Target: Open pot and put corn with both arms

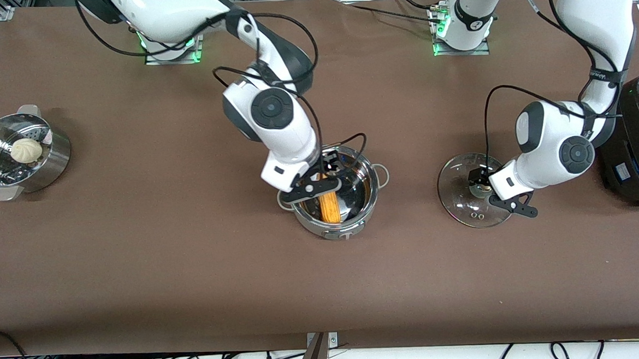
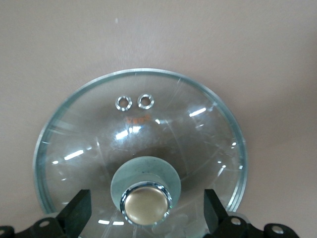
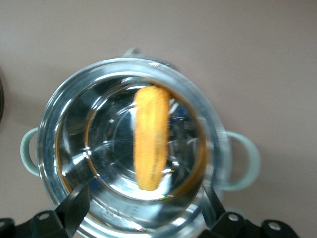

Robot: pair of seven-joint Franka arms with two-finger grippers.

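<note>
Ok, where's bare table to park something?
Bare cloth between the steamer bowl and the pot, and all along the camera-side edge. Crowded from the pot past the lid to the black cooker.

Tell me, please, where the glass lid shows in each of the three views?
Front view: glass lid flat on the table, under the open left gripper.
Left wrist view: lid fills the middle.
Right wrist view: just a sliver of its rim at the left edge.
Shared landmark: the lid's copper-coloured knob.
</note>
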